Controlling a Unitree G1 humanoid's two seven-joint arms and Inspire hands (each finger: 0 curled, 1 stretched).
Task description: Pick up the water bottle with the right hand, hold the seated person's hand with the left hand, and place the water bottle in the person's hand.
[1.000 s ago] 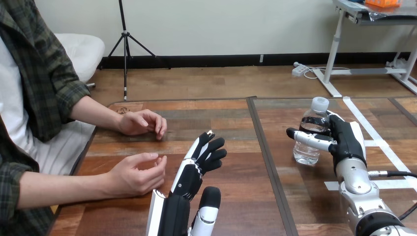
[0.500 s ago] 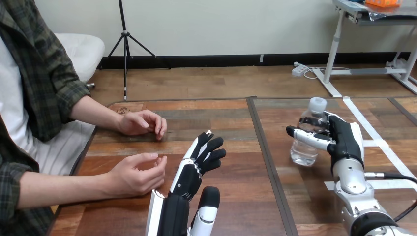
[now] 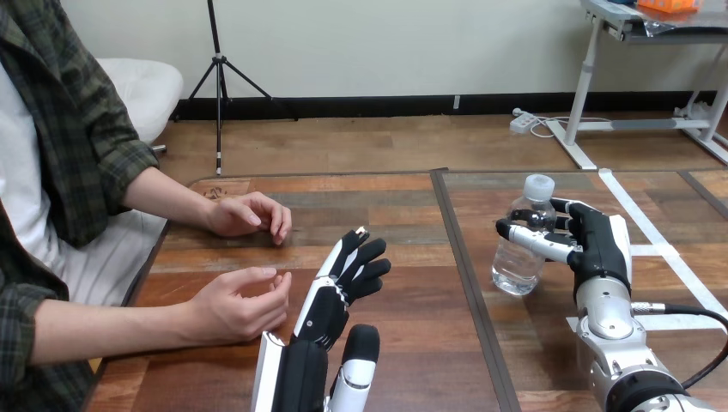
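Note:
A clear water bottle with a white cap stands upright at the table's right half, and my right hand is shut on it, thumb across its front and fingers behind. My left hand is open at the table's middle front, fingers pointing away and a little right. To its left, apart from it, the person's nearer hand rests on the table with fingers loosely curled. The person's farther hand lies on the table farther back, holding nothing.
A dark seam runs front to back between the two table halves. White tape strips mark the right half beside my right arm. The person's forearms reach in from the left edge.
My right hand has carried the bottle leftward and slightly toward me, keeping it upright. My left hand has barely shifted. The person's hands have stayed still.

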